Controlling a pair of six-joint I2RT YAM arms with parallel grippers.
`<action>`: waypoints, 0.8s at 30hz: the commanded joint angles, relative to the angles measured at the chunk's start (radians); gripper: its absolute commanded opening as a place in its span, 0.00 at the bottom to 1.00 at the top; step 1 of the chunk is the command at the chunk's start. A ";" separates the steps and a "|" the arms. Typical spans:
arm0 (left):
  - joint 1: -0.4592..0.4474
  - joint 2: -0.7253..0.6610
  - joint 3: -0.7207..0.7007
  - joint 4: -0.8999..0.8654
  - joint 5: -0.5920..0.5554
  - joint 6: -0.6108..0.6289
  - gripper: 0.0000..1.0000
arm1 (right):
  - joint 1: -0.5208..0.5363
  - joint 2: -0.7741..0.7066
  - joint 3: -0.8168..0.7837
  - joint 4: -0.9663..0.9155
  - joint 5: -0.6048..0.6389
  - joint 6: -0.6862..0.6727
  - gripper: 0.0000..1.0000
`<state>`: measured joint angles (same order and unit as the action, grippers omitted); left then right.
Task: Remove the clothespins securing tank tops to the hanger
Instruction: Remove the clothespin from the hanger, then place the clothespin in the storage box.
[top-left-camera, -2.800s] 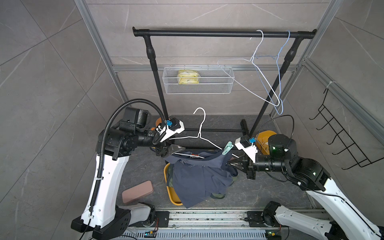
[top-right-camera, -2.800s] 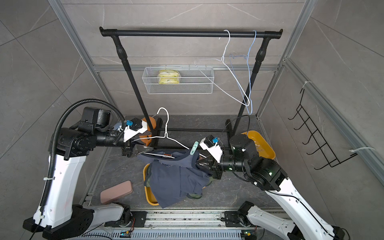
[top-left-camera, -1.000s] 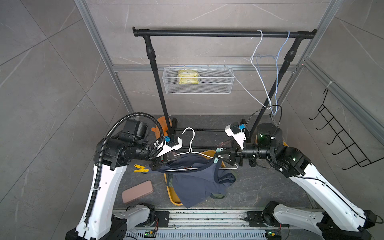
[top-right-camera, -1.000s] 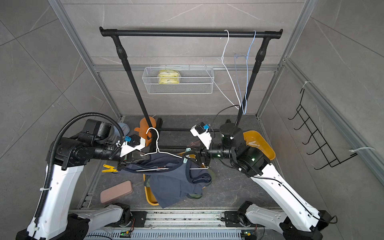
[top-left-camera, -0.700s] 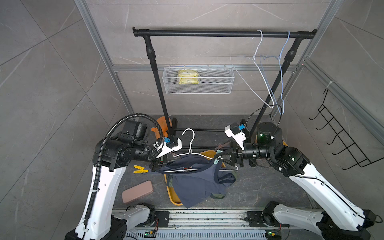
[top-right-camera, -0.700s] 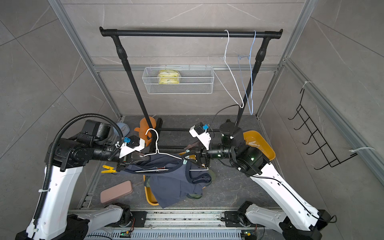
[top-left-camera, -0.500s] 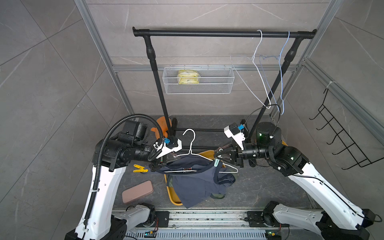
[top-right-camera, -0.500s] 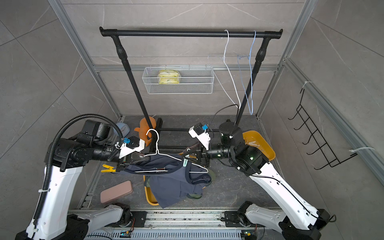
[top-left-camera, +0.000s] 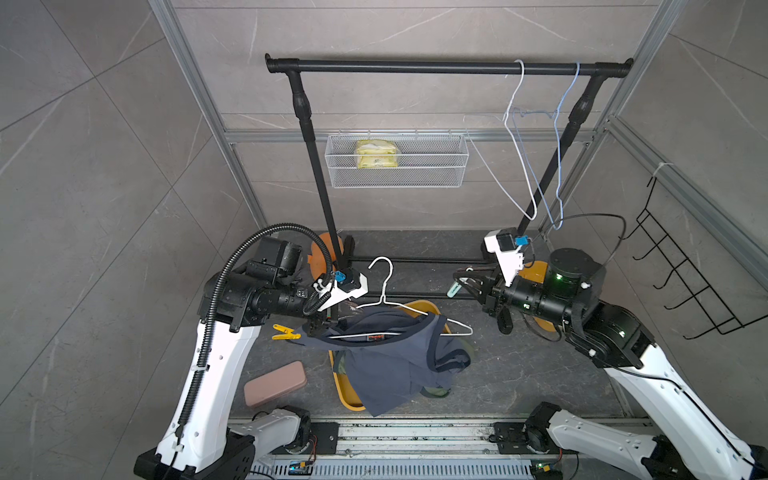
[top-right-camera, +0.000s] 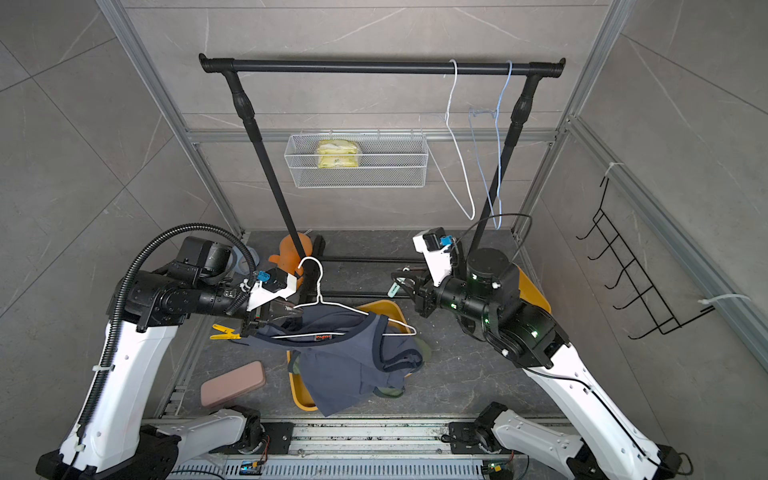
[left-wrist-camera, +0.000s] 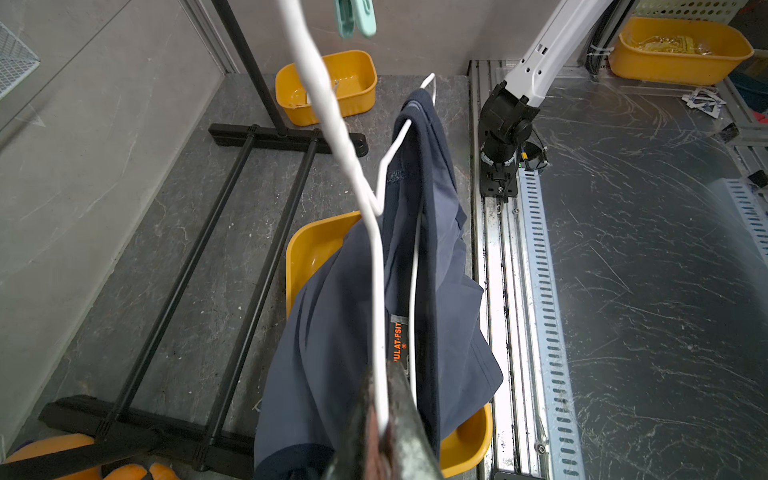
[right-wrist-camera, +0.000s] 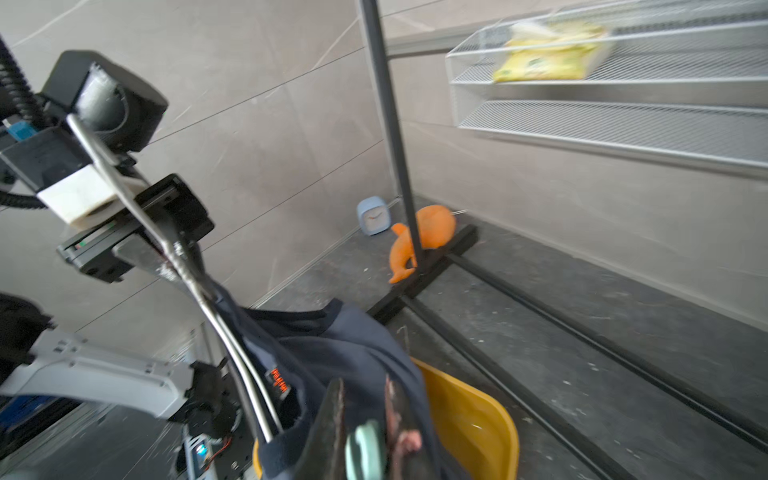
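1. Left gripper (left-wrist-camera: 382, 415) clamps the hanger (left-wrist-camera: 336, 120); the blue tank top (top-left-camera: 390, 365) hangs from it near the floor's front edge.
2. Right gripper (right-wrist-camera: 361, 419) pinches a green clothespin (top-left-camera: 454, 287), clear of the hanger: the removal step.
3. Next, likely: drop it somewhere safe.

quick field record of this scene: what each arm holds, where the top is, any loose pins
left jaws: shut on one end of the white hanger
right jaws: shut on mint clothespin, held apart from the hanger
blue tank top: draped on the hanger, hanging over yellow bin
yellow clothespin: still clipped to the top beside the left arm
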<state>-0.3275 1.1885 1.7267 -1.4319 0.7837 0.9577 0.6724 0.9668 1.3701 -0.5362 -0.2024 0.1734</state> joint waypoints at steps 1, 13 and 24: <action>-0.004 0.009 0.012 0.033 0.017 -0.003 0.00 | -0.006 -0.046 -0.056 -0.036 0.228 0.031 0.00; -0.004 0.028 0.048 0.045 0.057 -0.005 0.00 | -0.080 -0.104 -0.411 -0.055 0.624 0.229 0.00; -0.004 0.023 0.015 0.082 0.099 -0.004 0.00 | -0.476 0.096 -0.518 0.115 0.533 0.311 0.00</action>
<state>-0.3275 1.2201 1.7405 -1.3823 0.8219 0.9577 0.2775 1.0275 0.8680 -0.5133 0.3531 0.4431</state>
